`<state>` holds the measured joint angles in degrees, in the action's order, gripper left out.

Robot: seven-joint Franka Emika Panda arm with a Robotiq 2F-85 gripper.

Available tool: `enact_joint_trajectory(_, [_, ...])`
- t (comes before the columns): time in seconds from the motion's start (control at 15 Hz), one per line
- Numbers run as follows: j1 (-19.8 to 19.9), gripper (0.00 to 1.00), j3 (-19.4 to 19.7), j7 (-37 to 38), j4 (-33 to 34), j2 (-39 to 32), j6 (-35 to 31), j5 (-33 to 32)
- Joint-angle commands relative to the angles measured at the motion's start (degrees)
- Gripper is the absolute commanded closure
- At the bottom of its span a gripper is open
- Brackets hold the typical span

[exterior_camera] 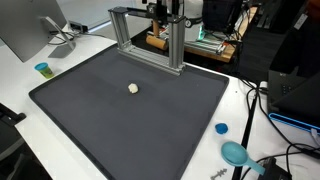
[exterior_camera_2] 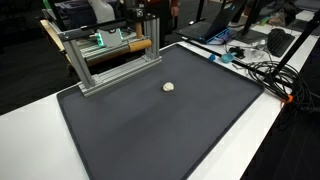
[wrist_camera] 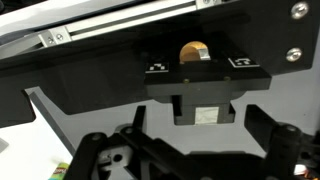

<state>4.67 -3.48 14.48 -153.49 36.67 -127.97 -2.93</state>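
One wide-spread gripper [wrist_camera: 190,150] (near frame [exterior_camera: 177,45])

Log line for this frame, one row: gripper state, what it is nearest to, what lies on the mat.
gripper: open, empty | nearest: aluminium frame | on grey mat: small cream lump, untouched

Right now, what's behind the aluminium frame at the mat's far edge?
A wooden rod and something green.
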Motion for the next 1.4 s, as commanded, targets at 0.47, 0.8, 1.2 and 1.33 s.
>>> enact_joint_trajectory(0.47, [-0.2, 0.16, -0.2, -0.4, -3.3, 1.8, -0.7, 0.0])
enact_joint_trajectory(0.8, [-0.1, 0.39, -0.9, -0.3, -3.3, 2.2, -0.6, -0.7])
enact_joint_trajectory(1.2, [0.5, 0.0, -2.7, 0.2, -3.8, 2.1, -2.0, -3.8])
enact_joint_trajectory(1.33, [-0.1, 0.0, -2.7, -0.6, -4.0, 2.3, -3.0, -4.1])
